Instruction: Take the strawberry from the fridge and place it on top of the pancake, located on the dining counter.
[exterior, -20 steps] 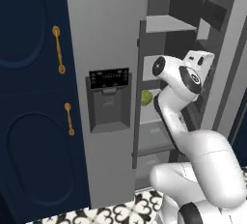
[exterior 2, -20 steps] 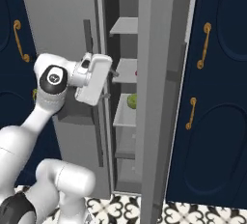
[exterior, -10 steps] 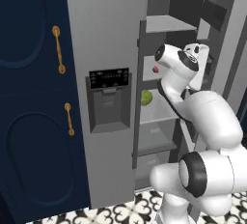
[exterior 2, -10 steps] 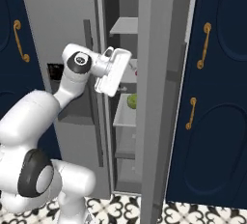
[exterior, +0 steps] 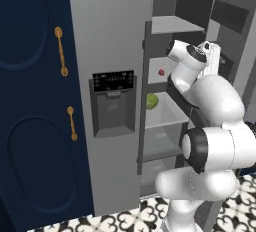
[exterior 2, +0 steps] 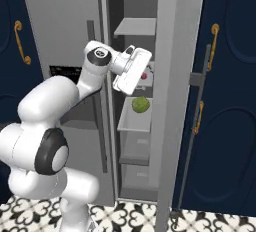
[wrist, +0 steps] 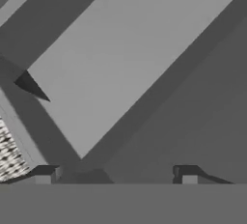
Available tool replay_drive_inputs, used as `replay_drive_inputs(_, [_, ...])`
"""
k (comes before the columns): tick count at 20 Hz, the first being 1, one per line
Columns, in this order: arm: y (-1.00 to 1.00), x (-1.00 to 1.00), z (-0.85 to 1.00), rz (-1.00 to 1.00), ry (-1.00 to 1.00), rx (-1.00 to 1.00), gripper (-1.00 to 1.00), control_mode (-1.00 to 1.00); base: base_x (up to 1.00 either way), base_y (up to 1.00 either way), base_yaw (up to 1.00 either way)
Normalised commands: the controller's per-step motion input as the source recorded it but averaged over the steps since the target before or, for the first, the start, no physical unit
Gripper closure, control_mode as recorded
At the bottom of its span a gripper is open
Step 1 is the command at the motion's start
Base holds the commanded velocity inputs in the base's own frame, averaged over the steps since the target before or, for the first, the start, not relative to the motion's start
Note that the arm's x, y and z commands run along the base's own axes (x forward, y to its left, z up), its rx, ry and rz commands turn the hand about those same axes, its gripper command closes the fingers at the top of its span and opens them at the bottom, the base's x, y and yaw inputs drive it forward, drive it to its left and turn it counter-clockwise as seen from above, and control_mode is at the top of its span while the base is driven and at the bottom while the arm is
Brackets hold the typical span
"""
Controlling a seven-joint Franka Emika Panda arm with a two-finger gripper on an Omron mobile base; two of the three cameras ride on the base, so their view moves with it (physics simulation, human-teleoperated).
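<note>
Currently logged, view by view, from my remote station.

Left base view: fridge (exterior: 110,41), right door swung open, left door shut with its dark dispenser panel (exterior: 114,101). Strawberry (exterior: 161,71) sits on an inner shelf (exterior: 165,117) level above the green fruit (exterior: 152,101), toward the shelf's front left edge as I see it. The arm's wrist is just beside the strawberry, to its right, and is at the open door, in front of the compartment. Navy cabinet (exterior: 30,101) with gold handles stands left of the fridge.

Right base view: the strawberry is mostly in view, just right of the hand's white body (exterior 2: 132,70). Green fruit (exterior 2: 140,104) rests toward the back of the shelf below. Fingertips show past the hand's right side.

Hand view: claw (wrist: 116,175), two dark tips standing well apart with nothing between them; ahead lies the inner side of the fridge door, running diagonally. No strawberry is visible between the tips.

Change noted: over the last second the arm has risen a little and pushed the fridge door further open. My reading: the door is still being opened, the grasp not yet made. Closing now risks missing, since the fruit is not between the tips.
</note>
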Motion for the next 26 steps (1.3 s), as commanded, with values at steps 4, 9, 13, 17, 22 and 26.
replay_drive_inputs(4, [-0.80,-0.02,-0.08,-0.04,0.17,0.00,-1.00,-1.00,0.00,0.00,0.00])
replay_drive_inputs(9, [0.05,-0.28,-0.08,0.03,0.01,0.00,-1.00,-1.00,0.00,0.00,0.00])
replay_drive_inputs(13, [0.98,-0.71,-0.07,0.16,-0.14,0.06,-1.00,-1.00,0.00,0.00,0.00])
replay_drive_inputs(17, [1.00,-1.00,-0.27,0.07,-0.40,0.61,-1.00,-1.00,0.00,0.00,0.00])
replay_drive_inputs(22, [0.96,-1.00,-0.53,-0.14,-0.48,0.83,-1.00,-1.00,0.00,0.00,0.00])
replay_drive_inputs(26, [0.97,-1.00,-0.16,-0.13,-0.40,0.44,-1.00,-1.00,0.00,0.00,0.00])
